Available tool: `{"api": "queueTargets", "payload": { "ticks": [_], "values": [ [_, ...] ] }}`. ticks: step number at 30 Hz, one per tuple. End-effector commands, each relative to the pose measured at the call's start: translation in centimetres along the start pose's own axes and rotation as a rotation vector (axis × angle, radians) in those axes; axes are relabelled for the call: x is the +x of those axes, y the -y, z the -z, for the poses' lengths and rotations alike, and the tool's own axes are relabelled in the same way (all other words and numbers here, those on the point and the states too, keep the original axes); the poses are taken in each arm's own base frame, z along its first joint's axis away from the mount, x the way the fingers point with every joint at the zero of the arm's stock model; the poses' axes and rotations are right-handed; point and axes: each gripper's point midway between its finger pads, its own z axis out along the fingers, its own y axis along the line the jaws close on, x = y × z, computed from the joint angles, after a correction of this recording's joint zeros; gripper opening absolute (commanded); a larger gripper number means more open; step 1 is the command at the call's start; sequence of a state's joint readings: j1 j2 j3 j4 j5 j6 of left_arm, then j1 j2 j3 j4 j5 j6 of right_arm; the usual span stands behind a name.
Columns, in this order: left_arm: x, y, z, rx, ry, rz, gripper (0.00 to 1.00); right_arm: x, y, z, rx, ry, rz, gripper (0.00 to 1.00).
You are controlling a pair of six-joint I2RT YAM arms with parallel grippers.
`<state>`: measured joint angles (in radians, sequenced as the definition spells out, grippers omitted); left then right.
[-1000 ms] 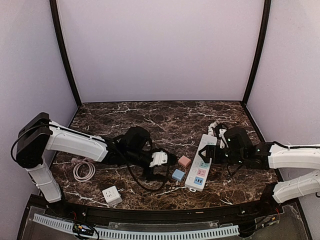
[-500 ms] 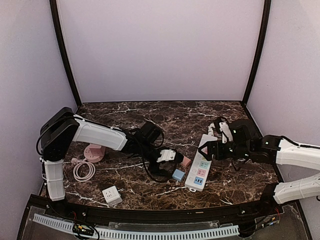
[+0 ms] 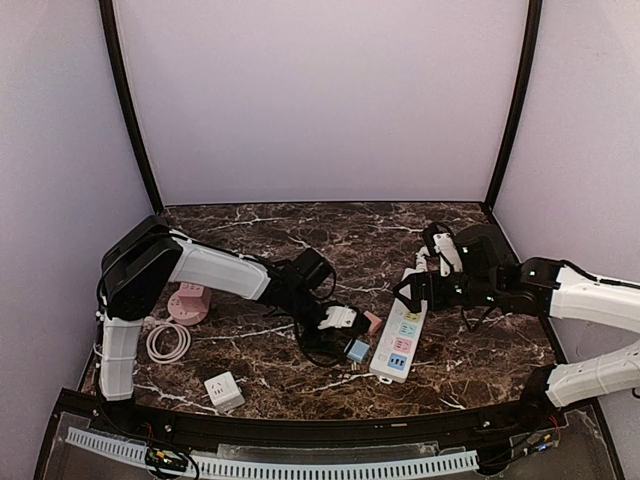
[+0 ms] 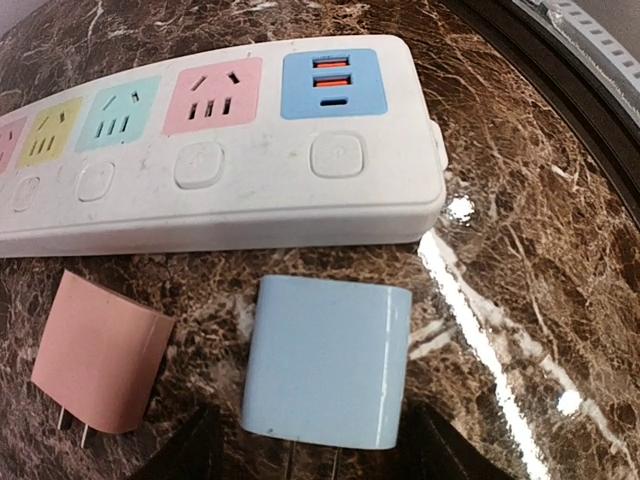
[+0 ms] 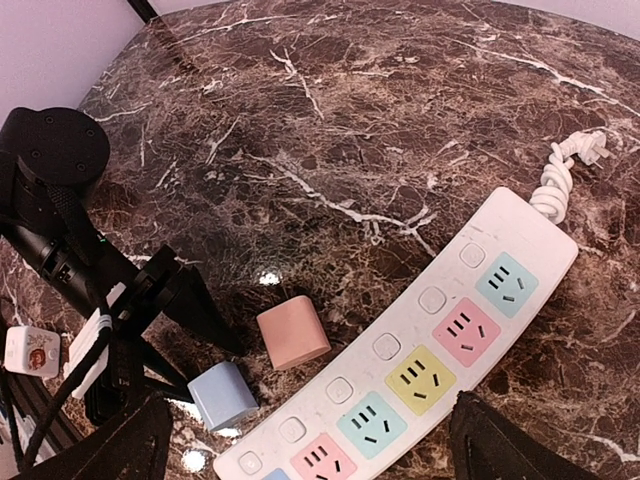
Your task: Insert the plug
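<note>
— on the dark marble table [image 3: 300, 240], near its six o'clock edge, where do we find the plug?

— we see the blue plug [image 3: 356, 350] lying on its side, just beside the near end of the white power strip [image 3: 398, 340], at the strip's nine o'clock in the top view. a pink plug [image 3: 372, 322] lies close by at the blue one's one o'clock, apart from it.

— and the left gripper [image 3: 347, 330]?

— from the left wrist, we see its two dark fingers [image 4: 195, 445] standing apart on either side of the blue plug's pin end, with a strip of table showing between each finger and the plug. so the jaws straddle it without clamping. the strip lies at the plug's twelve o'clock there, its blue usb panel nearest, and the two do not touch.

— what of the right gripper [image 3: 415, 290]?

— we see it hovering over the far half of the strip, fingers spread wide with nothing between them. its wrist view looks down on the yellow, pink and teal sockets.

— anything else we can name?

— the strip's own cord [image 5: 565, 165] is bundled at its far end. at the table's eight o'clock lie a coiled cable [image 3: 167, 342] and a pink round thing [image 3: 188, 302], and a white cube adapter [image 3: 223, 390] sits at seven o'clock.
</note>
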<state>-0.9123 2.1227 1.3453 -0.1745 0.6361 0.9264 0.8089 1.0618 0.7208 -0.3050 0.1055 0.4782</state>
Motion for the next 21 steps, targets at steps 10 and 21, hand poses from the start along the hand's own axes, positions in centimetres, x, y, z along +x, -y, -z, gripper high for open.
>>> {"api": "queueTargets", "payload": {
  "ticks": [10, 21],
  "values": [
    [-1.0, 0.9, 0.2, 0.059, 0.051, -0.007, 0.57, 0.1, 0.5, 0.0, 0.02, 0.002, 0.013, 0.96],
    [-1.5, 1.0, 0.1, 0.063, 0.074, -0.02, 0.57, 0.1, 0.3, -0.2, 0.015, -0.008, 0.015, 0.96]
  ]
}}
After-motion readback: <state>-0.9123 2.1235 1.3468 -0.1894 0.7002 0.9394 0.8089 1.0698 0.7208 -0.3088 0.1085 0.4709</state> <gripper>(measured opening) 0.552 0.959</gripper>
